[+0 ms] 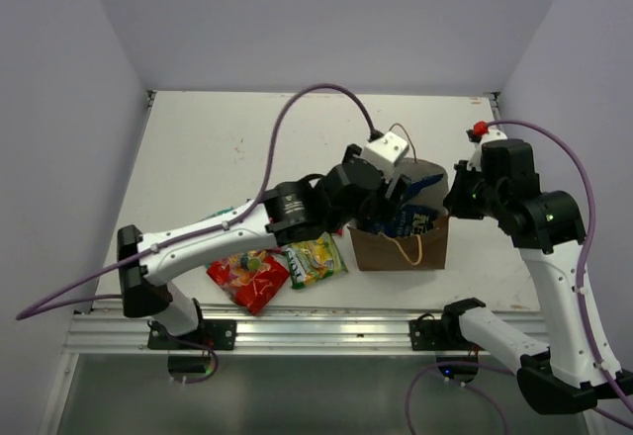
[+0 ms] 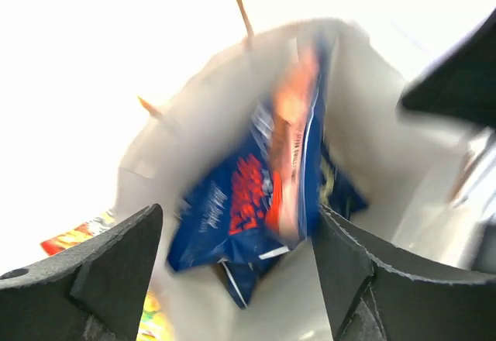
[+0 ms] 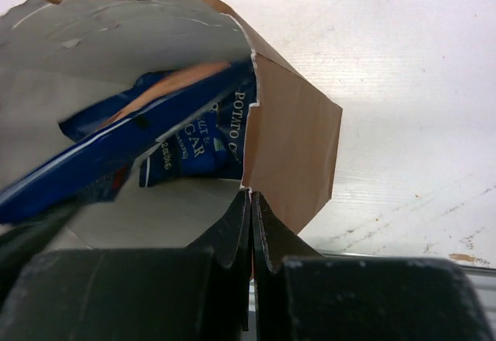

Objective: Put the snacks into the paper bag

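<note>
Nearest, low in the top view just behind the rail (image 1: pixel 297 331): red packet (image 1: pixel 247 279) flat on the table (image 1: pixel 198 148), its edge meeting a yellow-green packet (image 1: pixel 316 260) to the right. Next, right of those at centre frame: bag (image 1: pixel 371 252), upright with its mouth open, one handle (image 1: pixel 407 249) drooping down the near face. Above that mouth: left gripper (image 2: pixel 238 213), jaws spread wide and clamped on nothing that shows. Between its fingers (image 2: pixel 116 279) in the left wrist view, centre frame: blue packet (image 2: pixel 217 225), blurred, end-down inside the bag; cannot tell whether it brushes the right-hand finger. At the bag's right side in the top view, and lower centre of the right wrist view: right gripper (image 3: pixel 250 201), jaws pressed together, pinching the bag's rim. Past that pinch, centre of the right wrist view: lettered blue packet (image 3: pixel 205 143) standing deep in the bag, with the blurred blue packet slanting across in front of it from the lower left. Farthest, upper centre of the top view: purple cable (image 1: pixel 297 109) arching over the table toward the left wrist.
</note>
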You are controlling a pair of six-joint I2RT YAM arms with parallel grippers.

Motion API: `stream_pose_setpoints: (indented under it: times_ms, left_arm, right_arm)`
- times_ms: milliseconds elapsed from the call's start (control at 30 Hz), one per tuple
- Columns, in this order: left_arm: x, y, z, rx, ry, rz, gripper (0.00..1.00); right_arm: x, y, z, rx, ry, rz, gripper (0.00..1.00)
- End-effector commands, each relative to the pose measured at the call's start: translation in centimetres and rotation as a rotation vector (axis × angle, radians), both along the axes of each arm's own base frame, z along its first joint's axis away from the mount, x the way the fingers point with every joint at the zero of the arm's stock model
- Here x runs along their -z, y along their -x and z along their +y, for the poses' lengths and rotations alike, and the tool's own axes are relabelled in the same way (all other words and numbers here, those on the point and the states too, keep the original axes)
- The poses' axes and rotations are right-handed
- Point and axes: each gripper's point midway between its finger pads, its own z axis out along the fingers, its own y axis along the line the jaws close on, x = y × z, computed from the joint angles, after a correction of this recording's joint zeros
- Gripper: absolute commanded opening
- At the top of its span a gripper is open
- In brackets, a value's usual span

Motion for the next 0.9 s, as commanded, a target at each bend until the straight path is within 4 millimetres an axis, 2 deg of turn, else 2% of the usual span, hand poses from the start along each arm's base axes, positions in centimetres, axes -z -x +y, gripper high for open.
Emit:
stream_pose_setpoints:
  times_ms: [0,33,67,100,133,200,267,300,333,367,400,467,500,533,567,633,667,700,733,867]
  left_arm:
    - [-13.3,-1.1,5.7,-0.201,0.273,-0.175,0.8]
    - [-15.2,-1.5,8.1,-0.282,0.316,-0.212,0.85]
    - [-15.3,-1.8,9.3,-0.327,0.319,-0.231,0.88]
    - [-14.1,-2.1,10.1,-0.356,0.284,-0.25,0.99]
    - [-14.4,-2.4,11.2,-0.386,0.273,-0.282,1.0]
    - [-12.8,-3.7,12.3,-0.424,0.231,-0.266,1.0]
    - [-8.6,-5.3,12.6,-0.439,0.162,-0.194,1.0]
    - [-6.3,-7.4,13.8,-0.46,0.137,-0.149,1.0]
    - [-2.9,-8.5,14.2,-0.467,0.103,-0.092,1.0]
    - [0.0,-11.2,16.2,-0.53,0.065,-0.04,1.0]
    - [2.1,-12.1,16.4,-0.529,0.047,0.005,1.0]
    - [7.9,-13.4,16.3,-0.527,-0.025,0.121,1.0]
    - [9.6,-14.0,16.5,-0.531,-0.045,0.153,1.0]
    - [11.0,-14.2,15.6,-0.501,-0.034,0.188,1.0]
    - [13.7,-14.3,15.3,-0.488,-0.062,0.228,1.0]
    - [15.1,-14.5,13.7,-0.441,-0.024,0.259,1.0]
    - [16.9,-14.7,13.5,-0.436,-0.041,0.284,1.0]
    - [17.5,-14.9,13.2,-0.433,-0.043,0.297,1.0]
    - [19.0,-15.1,13.0,-0.435,-0.069,0.327,1.0]
    - [23.3,-13.8,13.1,-0.428,-0.14,0.434,0.99]
  right_arm:
    - [-1.2,-0.5,0.5,-0.018,-0.022,-0.051,0.0]
    - [-1.2,-0.6,0.5,-0.019,-0.023,-0.049,0.0]
    - [-1.1,-0.6,0.5,-0.02,-0.021,-0.048,0.0]
    - [-1.1,-0.6,0.5,-0.019,-0.021,-0.044,0.0]
    - [-1.1,-0.6,0.6,-0.021,-0.021,-0.044,0.0]
    - [-1.1,-0.7,0.6,-0.021,-0.022,-0.047,0.0]
    - [-1.2,-0.7,0.6,-0.024,-0.021,-0.049,0.0]
    - [-1.2,-0.8,0.6,-0.022,-0.025,-0.051,0.0]
    - [-1.2,-0.9,0.8,-0.024,-0.03,-0.05,0.0]
    - [-1.1,-0.8,0.8,-0.027,-0.032,-0.048,0.0]
    - [-1.1,-0.9,0.8,-0.026,-0.032,-0.05,0.0]
    - [-1.3,-0.9,0.8,-0.024,-0.033,-0.054,0.0]
    - [-1.3,-1.0,0.8,-0.022,-0.03,-0.055,0.0]
    - [-1.5,-1.0,0.7,-0.019,-0.03,-0.058,0.0]
    - [-1.5,-1.0,0.7,-0.021,-0.028,-0.058,0.0]
    - [-1.5,-1.0,0.6,-0.02,-0.024,-0.058,0.0]
    - [-1.5,-0.9,0.6,-0.018,-0.022,-0.058,0.0]
    - [-1.5,-0.9,0.6,-0.018,-0.021,-0.056,0.0]
    - [-1.4,-0.9,0.5,-0.015,-0.018,-0.055,0.0]
    - [-1.4,-0.8,0.3,-0.009,-0.014,-0.054,0.0]
